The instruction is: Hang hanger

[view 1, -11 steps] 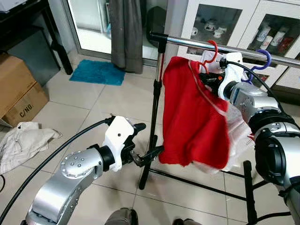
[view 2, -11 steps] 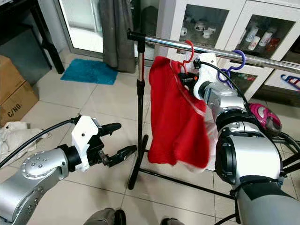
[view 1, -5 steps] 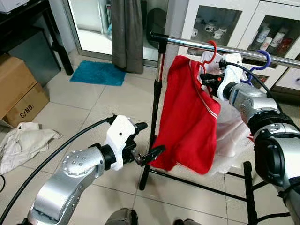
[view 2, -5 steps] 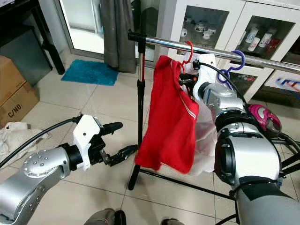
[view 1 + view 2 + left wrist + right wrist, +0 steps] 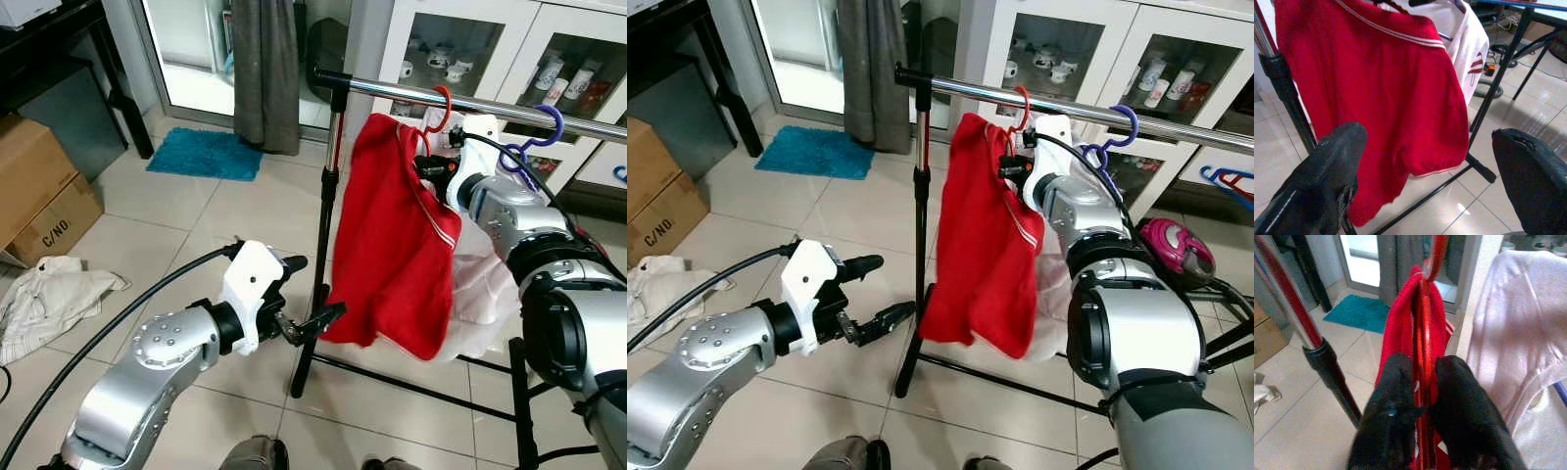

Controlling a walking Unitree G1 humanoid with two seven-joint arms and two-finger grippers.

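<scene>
R hand [image 5: 1420, 431] pinches red hanger [image 5: 1017, 110] w/ red shirt [image 5: 982, 255], hook over rail [image 5: 999, 93]. L hand [image 5: 872, 294] wide open, empty, low by rack post [image 5: 918, 245].

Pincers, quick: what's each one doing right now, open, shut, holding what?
Left pincer: open, holding nothing, low beside the rack's upright.
Right pincer: shut on the red hanger carrying the red shirt, up at the rail.

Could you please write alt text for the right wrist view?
The right gripper is closed on the red hanger carrying a red shirt. A white garment hangs beside it, with a rack pole and tiled floor behind.
</scene>
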